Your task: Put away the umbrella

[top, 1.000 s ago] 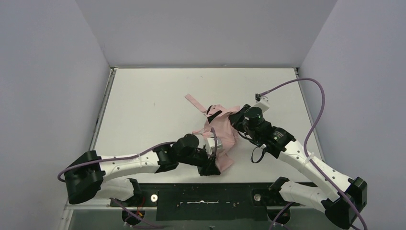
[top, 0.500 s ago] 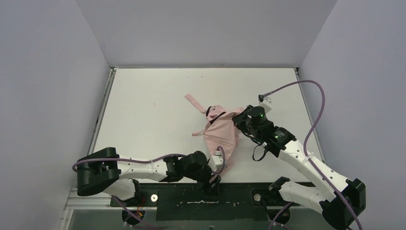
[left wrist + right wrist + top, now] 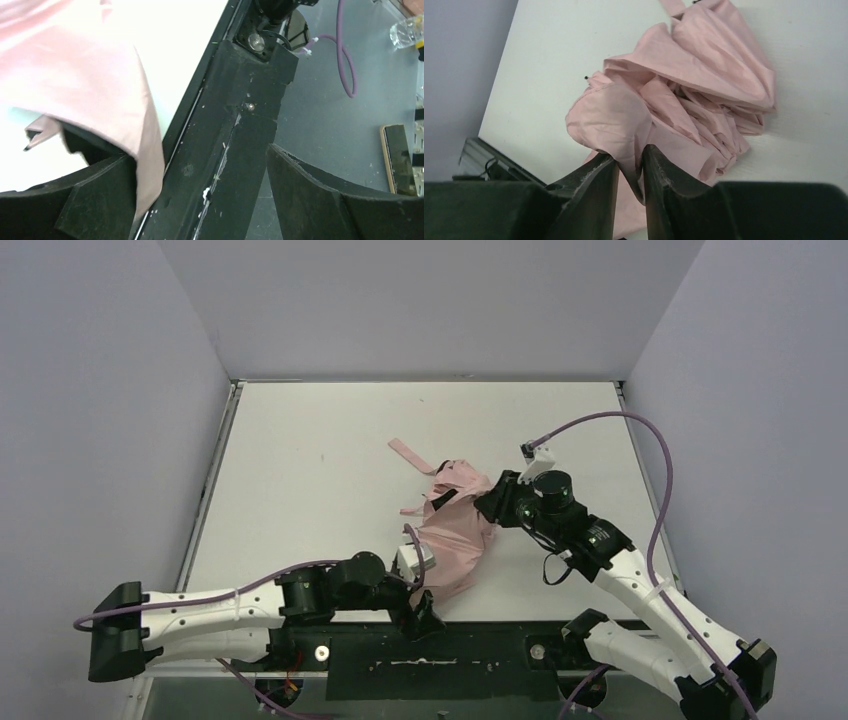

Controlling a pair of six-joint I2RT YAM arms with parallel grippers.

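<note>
Where the table (image 3: 300, 470) meets its near edge, the left gripper (image 3: 200, 155) hangs wide open and holds nothing. Pink fabric of the crumpled umbrella (image 3: 455, 530) drapes just beside one finger. The right gripper (image 3: 630, 156) sits at the heap's right side, fingers barely parted around one fold. Whether they pinch it, I cannot tell.

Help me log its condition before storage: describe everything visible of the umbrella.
The umbrella is a collapsed, crumpled bundle of pale pink fabric lying on the white table, right of centre and reaching its near edge. A pink strap trails off its far left, and a thin black rib tip pokes out. One fold is between the slightly parted fingers of the right pincer; another hangs against a finger of the wide-open left pincer.
</note>
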